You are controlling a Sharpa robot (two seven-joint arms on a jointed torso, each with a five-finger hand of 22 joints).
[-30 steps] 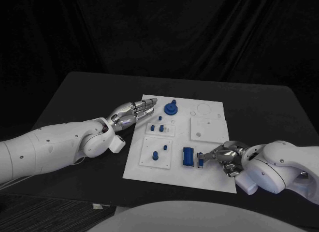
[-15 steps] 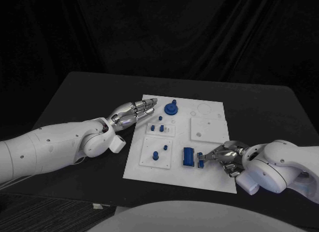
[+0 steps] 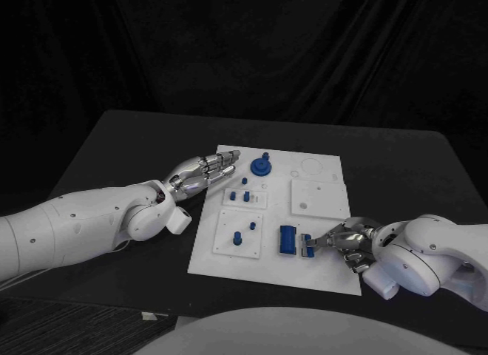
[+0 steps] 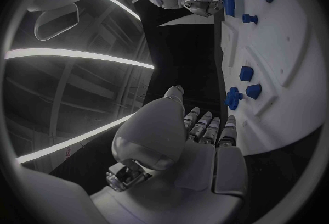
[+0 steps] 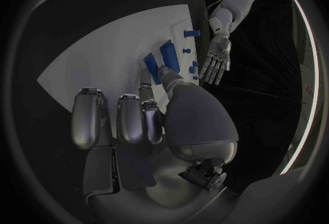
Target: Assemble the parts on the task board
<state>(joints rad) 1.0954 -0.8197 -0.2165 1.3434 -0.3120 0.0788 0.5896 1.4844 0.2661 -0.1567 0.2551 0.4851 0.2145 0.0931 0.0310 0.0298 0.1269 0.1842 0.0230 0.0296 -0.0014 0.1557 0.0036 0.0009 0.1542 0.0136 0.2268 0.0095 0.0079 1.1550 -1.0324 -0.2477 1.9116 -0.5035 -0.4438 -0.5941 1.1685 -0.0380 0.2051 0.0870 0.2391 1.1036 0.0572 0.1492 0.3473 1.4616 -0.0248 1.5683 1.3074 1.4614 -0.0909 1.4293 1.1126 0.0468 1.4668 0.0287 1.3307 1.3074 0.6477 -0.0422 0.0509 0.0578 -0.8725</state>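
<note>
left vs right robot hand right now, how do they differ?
The left robot hand lies flat with fingers straight at the far left edge of the task board, holding nothing. The right robot hand has its fingers curled, pinching a blue part at the board's near end, beside a larger blue block. Both are silver, on white arms.
</note>
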